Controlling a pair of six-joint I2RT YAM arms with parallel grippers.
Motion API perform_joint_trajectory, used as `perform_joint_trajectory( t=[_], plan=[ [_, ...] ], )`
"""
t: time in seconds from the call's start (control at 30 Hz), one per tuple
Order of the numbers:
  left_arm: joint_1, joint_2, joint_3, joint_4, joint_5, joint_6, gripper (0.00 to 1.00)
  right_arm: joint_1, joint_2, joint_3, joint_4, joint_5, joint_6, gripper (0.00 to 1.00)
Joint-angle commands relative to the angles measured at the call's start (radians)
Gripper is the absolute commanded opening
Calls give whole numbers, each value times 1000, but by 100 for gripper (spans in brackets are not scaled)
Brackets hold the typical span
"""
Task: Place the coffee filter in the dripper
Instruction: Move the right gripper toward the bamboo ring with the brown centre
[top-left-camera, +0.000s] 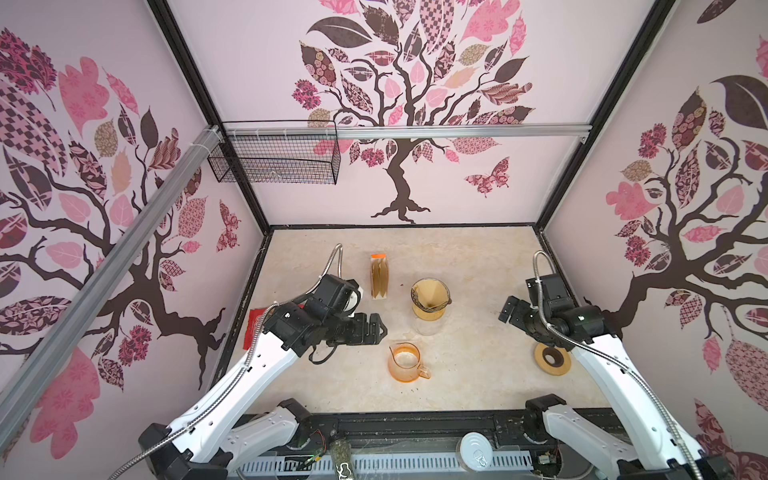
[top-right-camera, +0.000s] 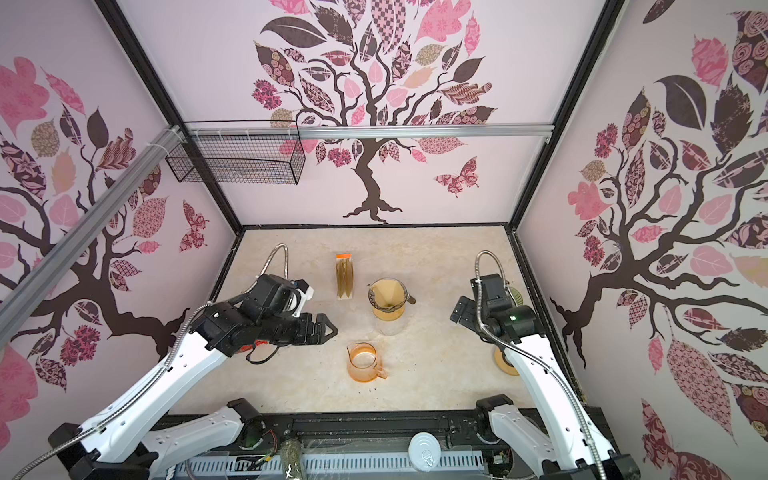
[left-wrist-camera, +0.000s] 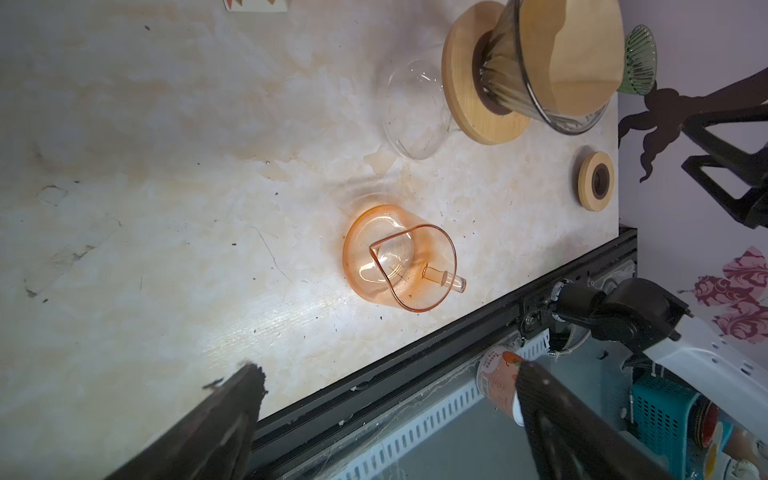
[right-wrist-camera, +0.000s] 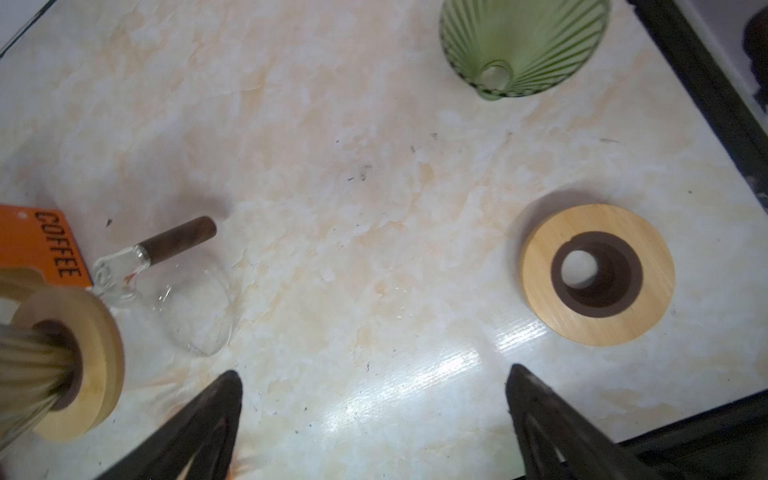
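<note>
The left pincer (top-left-camera: 381, 328) is hanging wide open, holding nothing. In the middle of the counter (top-left-camera: 465, 382), the coffee filter (top-left-camera: 428, 291) is already sitting inside the dripper (left-wrist-camera: 505, 70) (so the job is looking done). The right pincer (right-wrist-camera: 374, 372) is gaping open too, empty.

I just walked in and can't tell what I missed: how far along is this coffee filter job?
Done, it seems: the brown coffee filter sits open inside the glass dripper, on the wooden collar over the clear carafe. In hand: nothing; the left tool and the right tool are both open and empty. Left: probably nothing but checking the filter's seating.
</note>
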Motion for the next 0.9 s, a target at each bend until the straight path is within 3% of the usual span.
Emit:
perform_joint_trajectory(
  t=[0.0,0.2,0.33,0.5,0.7,0.87],
  plan=[
    [3,-94,-71,31,57,14,98,-74,-56,-51,-43,26,47,100],
    [2,-145,-146,25,141,-8,98,-168,-139,-139,-66,64,136,100],
    [-22,-152,-163,14,132,6,98,-232,-147,-192,-58,75,167,100],
    [-24,-145,-119,-5,89,25,98,-470,-145,-251,-5,-53,109,100],
    [-25,-107,-69,-37,49,47,98,-481,-72,-244,24,-7,247,100],
    [-71,-60,-21,-73,-7,78,98,-497,-99,-342,76,3,332,100]
  ],
)
